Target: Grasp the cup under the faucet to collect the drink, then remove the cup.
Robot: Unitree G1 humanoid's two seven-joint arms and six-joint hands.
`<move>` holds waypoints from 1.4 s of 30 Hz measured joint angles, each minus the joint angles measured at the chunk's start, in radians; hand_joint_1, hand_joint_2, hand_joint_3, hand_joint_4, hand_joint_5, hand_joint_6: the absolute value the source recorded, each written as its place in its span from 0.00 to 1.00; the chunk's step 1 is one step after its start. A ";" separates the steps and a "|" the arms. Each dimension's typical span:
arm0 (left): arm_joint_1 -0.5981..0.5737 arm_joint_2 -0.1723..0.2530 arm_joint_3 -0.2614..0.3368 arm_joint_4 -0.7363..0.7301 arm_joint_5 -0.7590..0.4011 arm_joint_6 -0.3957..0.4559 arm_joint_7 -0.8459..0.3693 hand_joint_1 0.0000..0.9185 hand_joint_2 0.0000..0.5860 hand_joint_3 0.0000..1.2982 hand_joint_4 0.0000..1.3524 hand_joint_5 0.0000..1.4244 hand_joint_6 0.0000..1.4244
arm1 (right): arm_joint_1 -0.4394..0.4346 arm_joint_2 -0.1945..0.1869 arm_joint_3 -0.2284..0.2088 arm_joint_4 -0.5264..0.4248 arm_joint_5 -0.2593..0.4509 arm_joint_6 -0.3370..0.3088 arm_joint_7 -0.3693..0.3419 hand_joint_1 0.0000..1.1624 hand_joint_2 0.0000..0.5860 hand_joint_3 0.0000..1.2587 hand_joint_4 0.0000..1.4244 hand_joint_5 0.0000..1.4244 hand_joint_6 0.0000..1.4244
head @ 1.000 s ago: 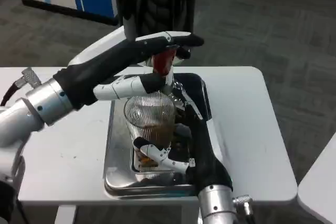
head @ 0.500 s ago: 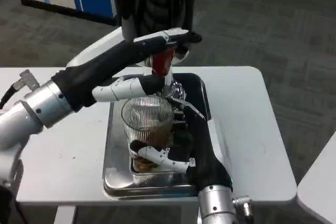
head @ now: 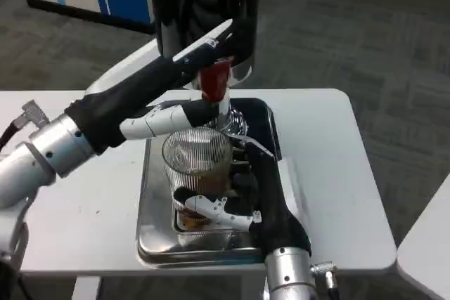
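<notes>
Cup [head: 198,163], clear ribbed glass part-filled with brown drink, is held above the steel drip tray [head: 151,230] beneath the red-handled faucet [head: 215,82]. Right hand [head: 235,198] wraps its lower wall; left hand [head: 183,89] presses the handle. Probably rigid, breakable, slippery when wet: best gripped mid-wall, upright.

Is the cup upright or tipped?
Upright: the ribbed glass cup is held above the metal tray, mouth up, brown drink inside.

No text, label or number can be read anywhere.
</notes>
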 measured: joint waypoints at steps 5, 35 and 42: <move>0.063 0.000 0.031 -0.062 -0.008 0.023 0.027 0.00 0.10 0.00 0.00 0.00 0.00 | 0.000 0.000 0.010 -0.010 -0.004 0.005 -0.005 0.77 0.28 0.39 0.42 0.46 0.42; 0.579 -0.013 0.322 -0.648 -0.365 0.470 -0.003 0.00 0.10 0.00 0.00 0.00 0.00 | 0.022 0.000 0.026 -0.067 -0.021 0.043 -0.016 0.77 0.28 0.39 0.43 0.46 0.44; 0.699 -0.009 0.425 -0.730 -0.366 0.467 0.005 0.00 0.09 0.00 0.00 0.00 0.00 | 0.054 0.003 0.032 -0.107 -0.026 0.058 -0.016 0.77 0.28 0.40 0.43 0.47 0.44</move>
